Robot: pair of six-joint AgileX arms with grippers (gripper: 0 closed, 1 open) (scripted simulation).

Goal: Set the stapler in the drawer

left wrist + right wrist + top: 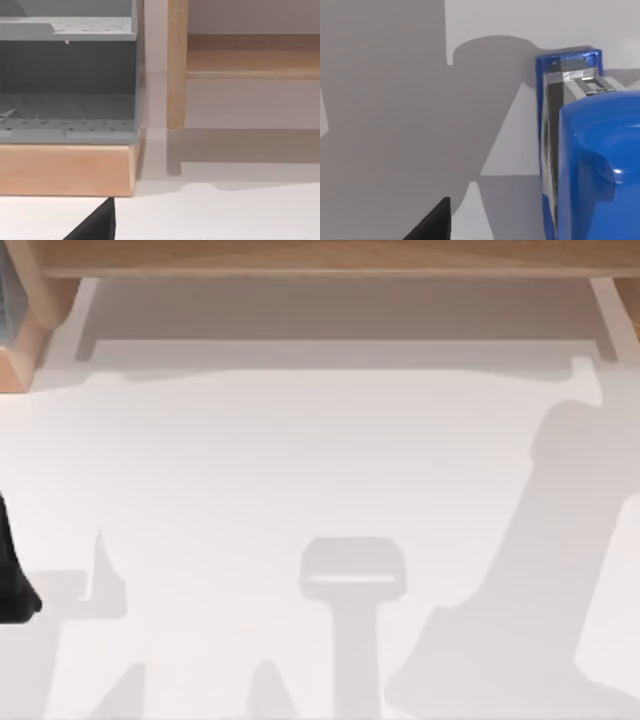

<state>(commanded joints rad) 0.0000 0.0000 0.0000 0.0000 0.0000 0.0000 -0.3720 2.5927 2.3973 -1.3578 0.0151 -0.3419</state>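
The bright blue stapler [585, 150], with a silver strip along its side, looms close in the right wrist view above the white table. A black part of my right gripper [430, 222] shows beside it, apart from the blue body. An open grey rack has perforated tiers and a light wooden base [65, 170]. It faces my left gripper [95, 225], whose black tip is still well short of that base. In the top view the rack stands at the far left corner, and my left arm [12, 580] is at the left edge.
A light wooden shelf [320, 258] on thin legs [176, 65] runs along the table's back edge. Arm shadows [540, 570] fall across the white tabletop [300, 460].
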